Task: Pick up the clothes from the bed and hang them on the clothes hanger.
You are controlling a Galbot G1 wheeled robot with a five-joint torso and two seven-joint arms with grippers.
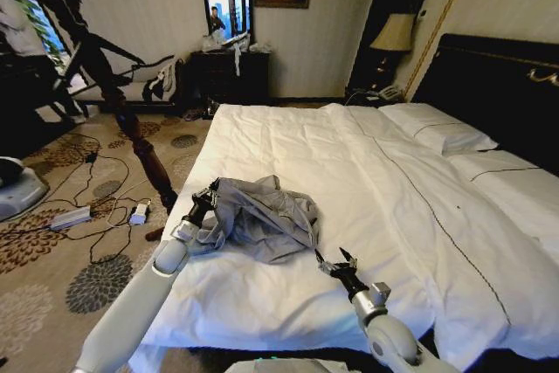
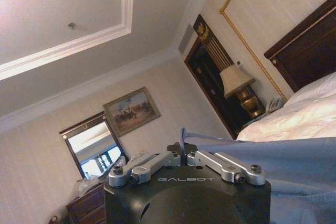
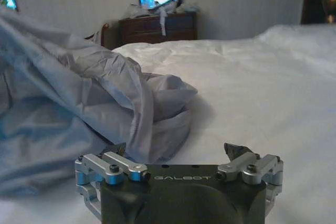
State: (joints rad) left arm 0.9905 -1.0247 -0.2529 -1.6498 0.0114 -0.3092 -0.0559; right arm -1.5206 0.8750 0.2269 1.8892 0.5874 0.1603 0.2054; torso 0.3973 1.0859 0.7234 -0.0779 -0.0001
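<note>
Item: the clothes [image 1: 262, 216], one light blue-grey shirt, lying crumpled in a heap on the bed [image 1: 349, 155], near its foot edge and toward the left side edge, well apart from the pillows.

Material, as you should judge it: thin, soft, light. The heap stands in loose folds and ridges, so it will drape and sag from any single pinch, and sleeves will trail. It is not fragile and not stiff; expect it to slide easily over the white duvet, and take care not to pinch the bedding with it.

Left gripper [image 1: 203, 203]: at the heap's left margin, fingers clenched on a fold of the shirt; the left wrist view shows blue fabric caught between the closed fingertips [image 2: 182, 148] and stretching away taut.

Right gripper [image 1: 335, 263]: just beside the heap's right margin, close above the duvet, fingers spread, grasping nothing; its wrist view shows the shirt [image 3: 105, 98] ahead, apart from the fingertips.

Where to take hold: a raised ridge of fabric near the collar or shoulder, if you can find it; the heap hides which part is which.

Hanger: not located.
</note>
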